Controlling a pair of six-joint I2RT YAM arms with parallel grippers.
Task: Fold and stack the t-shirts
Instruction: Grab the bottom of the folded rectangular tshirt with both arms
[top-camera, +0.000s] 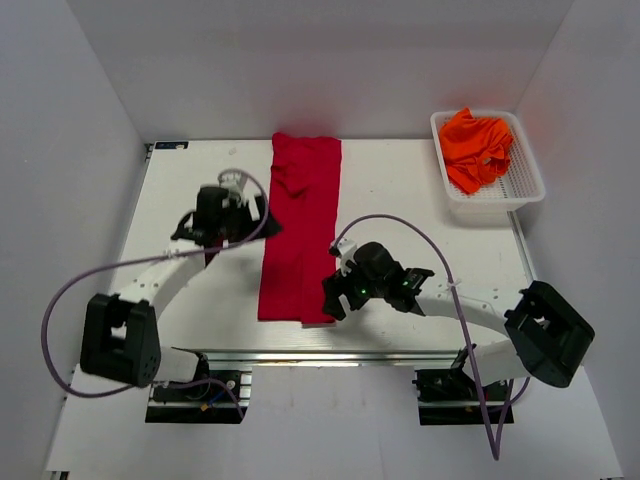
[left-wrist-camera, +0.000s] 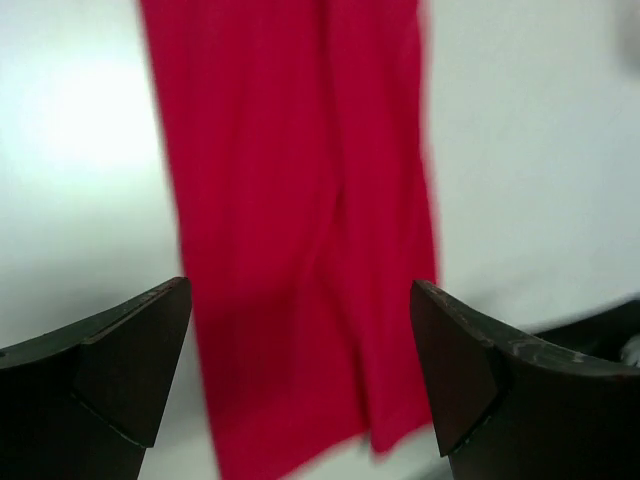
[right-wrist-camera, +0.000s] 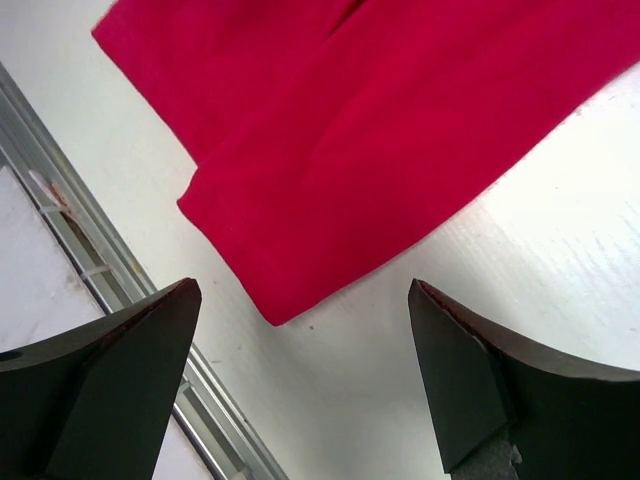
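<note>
I see the crimson t-shirt (top-camera: 300, 235) lying folded in a long strip mid-worktop (top-camera: 420, 190). The left fingers (left-wrist-camera: 120, 350) and right fingers (right-wrist-camera: 130, 350) are spread wide over it, holding nothing. The orange t-shirts (top-camera: 477, 148) sit crumpled in the basket (top-camera: 515, 180).

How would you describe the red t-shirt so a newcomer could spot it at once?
Find the white table, then look to its middle. A crimson t-shirt lies there, folded into a long narrow strip running from the far edge toward the near one. Unlike the orange t-shirts bunched in the white mesh basket at the far right corner, it is red and flat.
</note>
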